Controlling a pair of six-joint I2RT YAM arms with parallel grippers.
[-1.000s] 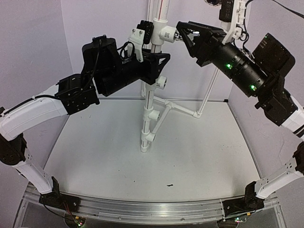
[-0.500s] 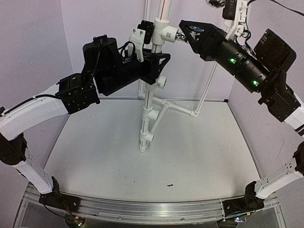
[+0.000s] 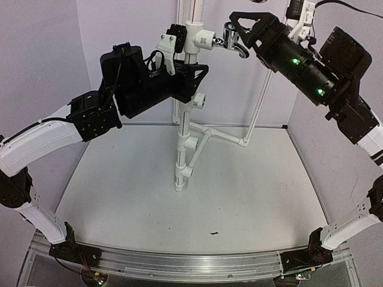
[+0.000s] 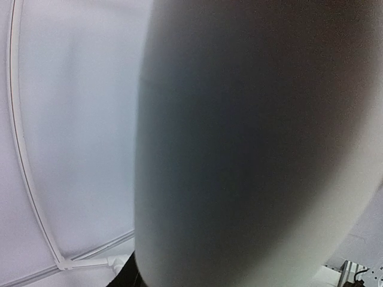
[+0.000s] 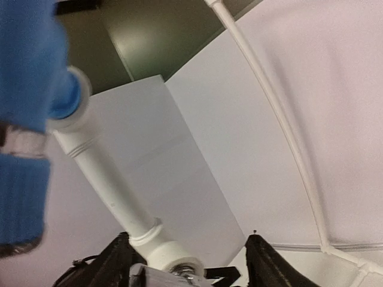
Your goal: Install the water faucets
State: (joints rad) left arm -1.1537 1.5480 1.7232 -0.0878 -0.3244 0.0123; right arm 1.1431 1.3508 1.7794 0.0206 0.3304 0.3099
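Note:
The water faucet (image 3: 233,42), shiny chrome with its spout turned down, sticks out to the right of a white tee fitting (image 3: 203,40) high on the vertical white pipe (image 3: 186,128). My right gripper (image 3: 237,34) stands open around the faucet, its fingers wide apart. In the right wrist view the fingers (image 5: 115,261) flank the white fitting (image 5: 167,254), and a bit of the faucet's metal (image 5: 190,277) shows at the bottom edge. My left gripper (image 3: 194,73) is shut on the vertical pipe just below that tee. The pipe (image 4: 251,149) fills the left wrist view.
The pipe stand rises from the white table (image 3: 119,197) with several more tee fittings (image 3: 192,144) down its length and a slanted brace (image 3: 227,136) to a thin rear pole (image 3: 258,101). A blurred blue part (image 5: 24,113) tops a pipe in the right wrist view.
My right gripper has opened off the faucet and risen slightly. The faucet's spout now points down. The left gripper and the pipe shifted a little to the left and up.

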